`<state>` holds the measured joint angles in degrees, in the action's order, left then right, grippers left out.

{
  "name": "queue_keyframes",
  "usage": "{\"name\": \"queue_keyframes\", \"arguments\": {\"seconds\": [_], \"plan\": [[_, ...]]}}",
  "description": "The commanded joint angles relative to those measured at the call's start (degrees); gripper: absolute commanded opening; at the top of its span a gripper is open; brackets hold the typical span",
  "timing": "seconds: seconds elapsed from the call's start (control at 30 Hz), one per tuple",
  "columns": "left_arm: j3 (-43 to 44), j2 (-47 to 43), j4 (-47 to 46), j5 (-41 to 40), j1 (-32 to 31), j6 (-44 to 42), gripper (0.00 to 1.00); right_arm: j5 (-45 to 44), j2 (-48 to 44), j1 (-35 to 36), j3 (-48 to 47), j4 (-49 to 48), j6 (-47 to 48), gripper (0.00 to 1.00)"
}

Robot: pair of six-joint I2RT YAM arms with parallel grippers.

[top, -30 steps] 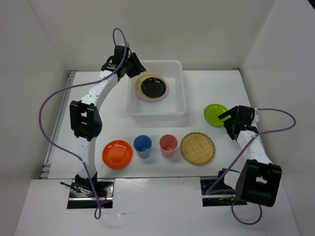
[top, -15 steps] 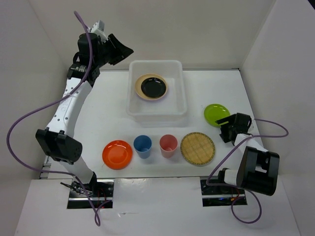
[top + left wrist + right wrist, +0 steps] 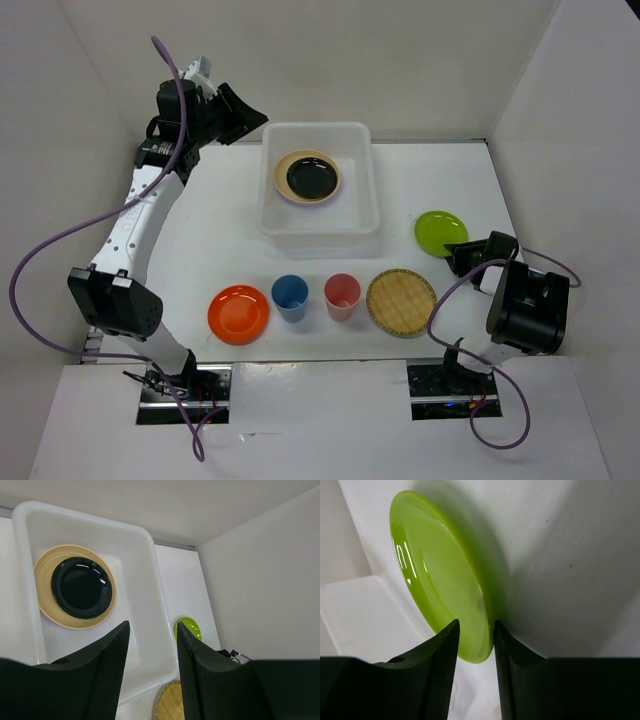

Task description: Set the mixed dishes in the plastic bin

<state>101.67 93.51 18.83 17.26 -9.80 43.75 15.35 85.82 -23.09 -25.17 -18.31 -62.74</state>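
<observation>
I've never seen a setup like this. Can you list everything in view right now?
plastic bin: one, white translucent, mid-table
pale yellow plate: one, inside the bin
black plate: one, on the yellow plate
lime green plate: one, right of the bin
orange plate: one, front row, far left
blue cup: one, beside the orange plate
pink-red cup: one, right of the blue cup
woven disc: one, tan, front row, right end
table: one, white
left claw: one, black, open, empty, raised left of the bin
right claw: one, black, straddling the lime plate's rim, grip unclear
</observation>
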Motion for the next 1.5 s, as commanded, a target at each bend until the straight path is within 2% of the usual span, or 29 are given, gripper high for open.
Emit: {"name": "queue_keyframes", "arguments": {"seconds": [0.0,0.03,0.17,0.27,0.4,0.63,0.77,0.93,1.07,1.2,1.3,1.47], "plan": [[-0.3,-3.5,-2.7,1.2,0.9,0.1,0.5,0.9,5.3,-1.3,0.6,-1.0,0.4,0.39],[-0.3,-4.0,-2.7,1.2,0.9,0.1,0.5,0.9,6.2,-1.9,-0.1,-1.6,0.9,0.31],[-1.5,-4.0,-2.7,1.2,1.4,0.6,0.5,3.5,8.9,-3.0,-0.7,-3.0,1.5,0.19],[-2.1,-4.6,-3.3,1.2,1.5,0.6,0.5,4.2,9.5,-3.0,-0.7,-3.0,1.5,0.0],[-2.7,-5.3,-3.3,1.2,1.5,0.6,0.5,4.2,7.3,-3.0,-1.3,-1.5,2.5,0.0],[-5.5,-9.7,-4.8,1.2,1.5,2.3,0.49,1.4,-8.6,-2.3,-6.9,10.1,3.1,0.0],[-6.1,-10.9,-4.9,2.4,1.5,2.3,0.49,-1.2,-19.4,1.8,-12.4,15.8,3.1,0.0],[-6.7,-13.4,-4.2,2.4,1.5,2.3,0.49,-4.1,-23.2,10.2,-22.0,17.2,1.7,0.0],[-7.7,-14.9,-3.2,2.4,1.5,1.7,0.49,-3.0,-17.5,19.3,-30.2,15.1,1.2,0.0],[-8.2,-17.0,-2.6,2.4,1.5,1.7,0.49,-2.8,-4.2,31.8,-40.4,13.0,1.8,0.0],[-10.8,-19.9,-2.0,1.3,2.0,1.7,0.47,-2.8,5.0,37.3,-46.3,11.3,1.8,0.0],[-12.2,-24.4,1.0,-0.7,2.5,0.1,0.46,-1.2,18.7,41.3,-56.6,11.4,2.4,0.0]]}}
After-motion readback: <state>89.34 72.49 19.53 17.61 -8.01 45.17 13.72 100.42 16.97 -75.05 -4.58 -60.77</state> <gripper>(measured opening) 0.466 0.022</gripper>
